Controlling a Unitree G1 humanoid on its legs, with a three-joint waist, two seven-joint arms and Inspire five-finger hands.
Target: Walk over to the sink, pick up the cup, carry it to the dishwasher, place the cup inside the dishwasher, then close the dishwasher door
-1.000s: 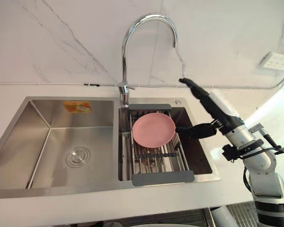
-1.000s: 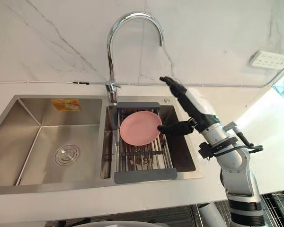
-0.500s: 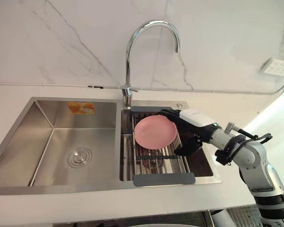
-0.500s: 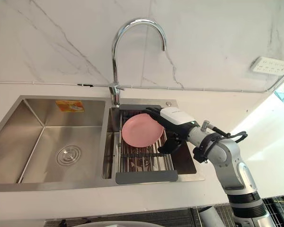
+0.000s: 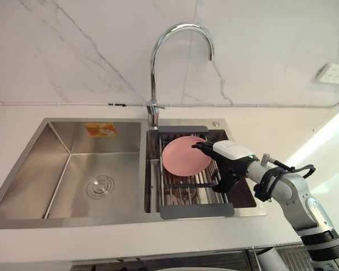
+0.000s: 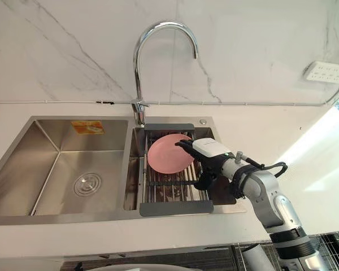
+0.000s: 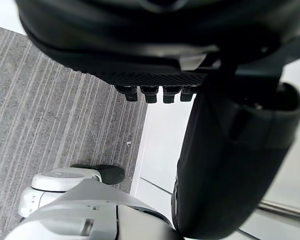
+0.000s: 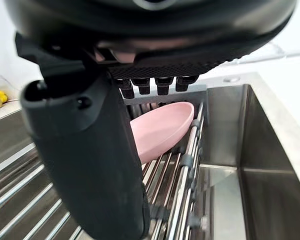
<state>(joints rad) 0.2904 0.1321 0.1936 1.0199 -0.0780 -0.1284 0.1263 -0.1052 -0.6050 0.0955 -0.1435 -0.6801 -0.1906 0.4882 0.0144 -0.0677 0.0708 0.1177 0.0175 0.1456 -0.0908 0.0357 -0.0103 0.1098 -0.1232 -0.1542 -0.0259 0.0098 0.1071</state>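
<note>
The right hand (image 5: 230,159) reaches over the right side of the dish rack (image 5: 196,210) in the right basin of the sink (image 5: 96,148). Its fingers (image 5: 202,147) are straight, spread from the thumb and gripping nothing, with their tips at the right rim of the pink plate (image 5: 181,159); I cannot tell whether they touch it. The plate leans tilted at the rack's far end, near the faucet (image 5: 153,68), and the left hand (image 7: 165,50) hangs relaxed and empty over the grey floor (image 7: 50,110).

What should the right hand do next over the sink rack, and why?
Probably curl fingers and thumb onto the right rim of the pink dish. The right hand lies open at that rim, fingers over it, thumb below, gripping nothing, and the dish rests tilted on the rack. The left hand hangs idle.
</note>
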